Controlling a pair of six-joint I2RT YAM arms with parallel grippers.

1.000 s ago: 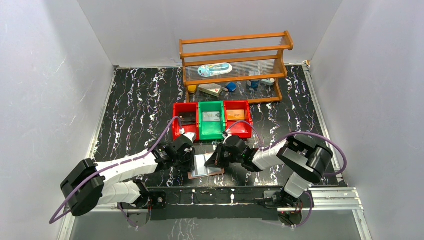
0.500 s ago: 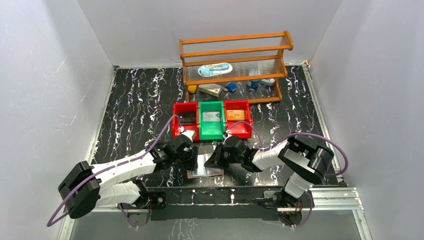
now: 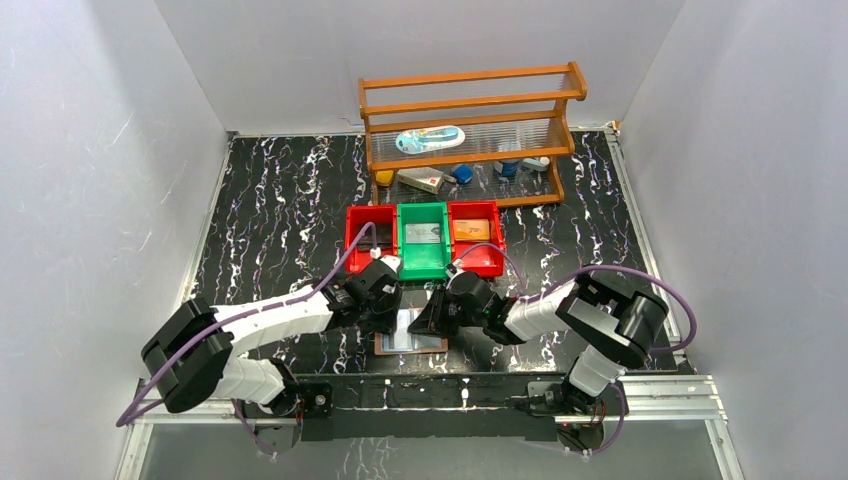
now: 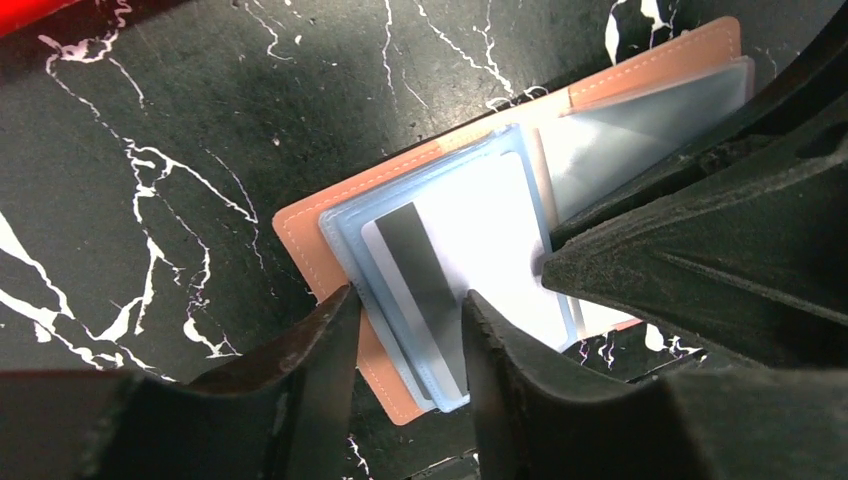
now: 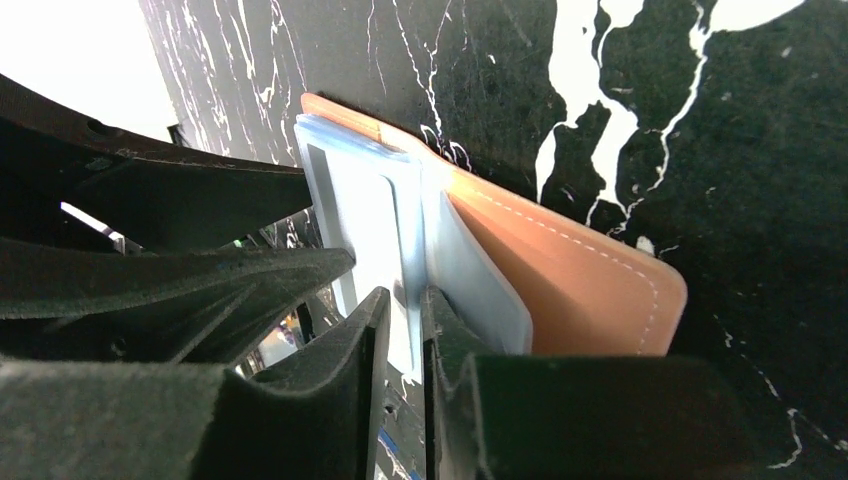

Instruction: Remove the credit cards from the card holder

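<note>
The card holder [image 3: 411, 331] lies open on the table near the front edge, pinkish-brown leather [image 4: 312, 240] with clear blue sleeves. A white credit card [image 4: 480, 235] with a grey stripe sits in the top sleeve. My left gripper [image 4: 405, 305] is open, its fingertips straddling the striped end of that card and sleeve. My right gripper [image 5: 401, 300] is slightly open at a clear sleeve [image 5: 360, 215] of the card holder [image 5: 565, 275], with the sleeve up on edge. In the top view the left gripper [image 3: 391, 307] and right gripper [image 3: 429, 318] meet over the holder.
A row of three bins stands just behind: a red bin [image 3: 353, 222], a green bin [image 3: 422, 263] holding a silver-grey card [image 3: 426, 233], and a red bin [image 3: 490, 262] holding an orange card [image 3: 472, 229]. A wooden shelf [image 3: 470, 105] with small items stands at the back.
My left arm has swung right and forward, its gripper staying almost in place over the sleeves. The right gripper and the holder have stayed put.
</note>
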